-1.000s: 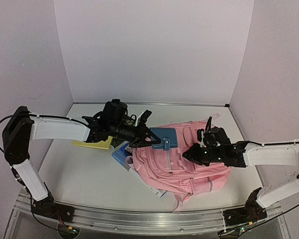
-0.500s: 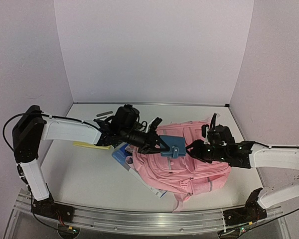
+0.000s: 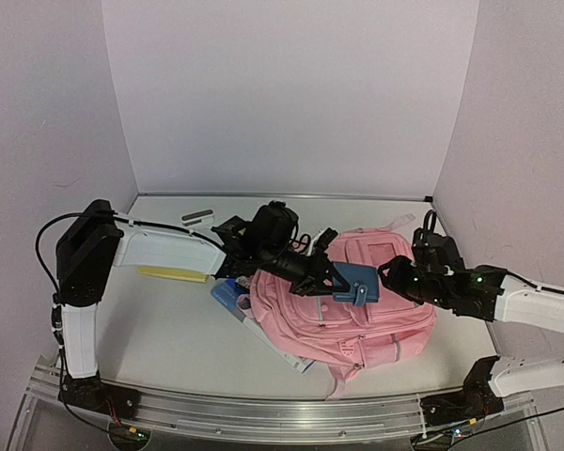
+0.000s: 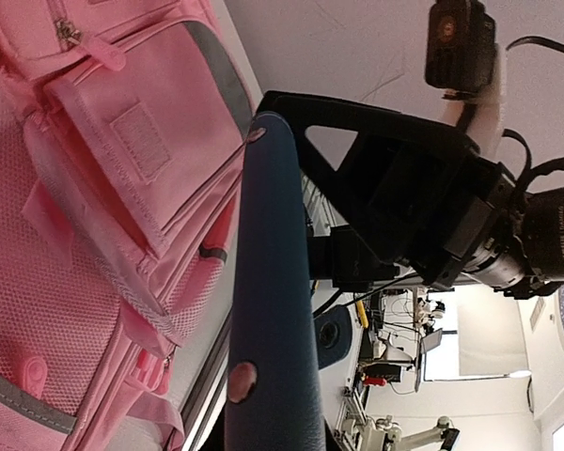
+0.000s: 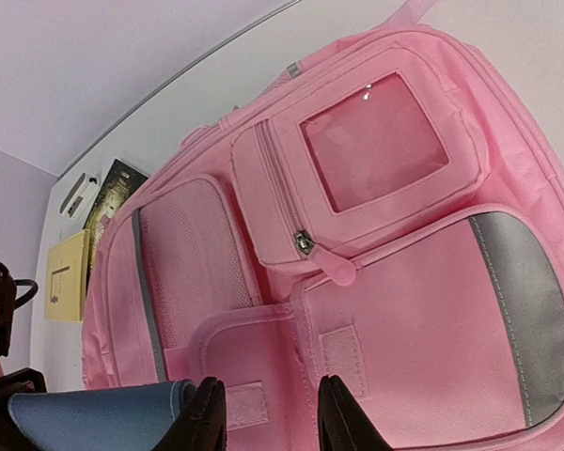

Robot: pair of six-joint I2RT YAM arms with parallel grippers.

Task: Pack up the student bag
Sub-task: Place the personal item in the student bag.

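Note:
The student bag (image 3: 357, 315) lies flat on the table, pink with grey patches and zipped front pockets (image 5: 357, 178). My left gripper (image 3: 327, 275) reaches over its middle, shut on a flat blue case (image 3: 359, 282). In the left wrist view the case (image 4: 268, 282) stands edge-on and hides the fingers. My right gripper (image 5: 274, 418) hovers just above a front pocket whose velcro flap (image 5: 235, 352) is folded back. Its jaws are open, with bare pink fabric between them. The case's end (image 5: 94, 413) lies beside the right gripper's left finger (image 5: 210, 413).
A yellow notebook (image 3: 174, 273) lies left of the bag. A blue book (image 3: 227, 296) pokes out from under the bag's left edge. A small grey bar (image 3: 196, 216) and a dark booklet (image 5: 113, 188) sit near the back wall.
The left arm has carried the blue case rightward across the bag, close to the right gripper. The right gripper has drawn back to the right and opened wider.

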